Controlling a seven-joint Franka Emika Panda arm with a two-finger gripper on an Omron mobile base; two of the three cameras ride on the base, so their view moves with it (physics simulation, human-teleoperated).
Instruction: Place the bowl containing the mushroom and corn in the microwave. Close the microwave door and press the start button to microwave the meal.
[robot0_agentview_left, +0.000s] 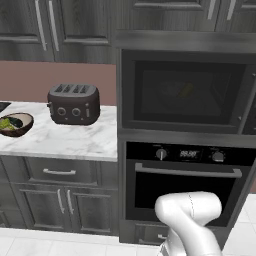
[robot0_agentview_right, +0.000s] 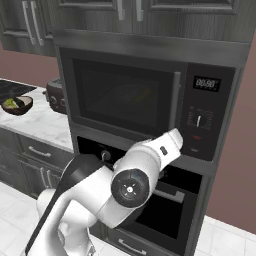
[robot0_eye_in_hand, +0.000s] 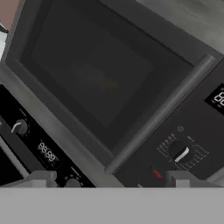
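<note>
Left base view: toaster (robot0_agentview_left: 73, 103) beside microwave (robot0_agentview_left: 187, 90).

dark grey microwave door (robot0_agentview_left: 187, 90), yellow corn (robot0_agentview_left: 186, 90) behind its glass, white-veined marble counter (robot0_agentview_left: 65, 137)

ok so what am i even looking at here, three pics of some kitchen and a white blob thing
It is a computer-rendered kitchen with a white robot arm on a base that can drive. Two pictures come from cameras on that base, behind the arm to its left and right. The third comes from a camera on the hand, tilted, so the kitchen looks slanted.

Ahead is a built-in microwave with its door shut; something yellow shows faintly through the glass. Its control panel is on the right. Below sits an oven. On the marble counter stand a toaster and a brown bowl of green food.

The gripper holds nothing.
</note>
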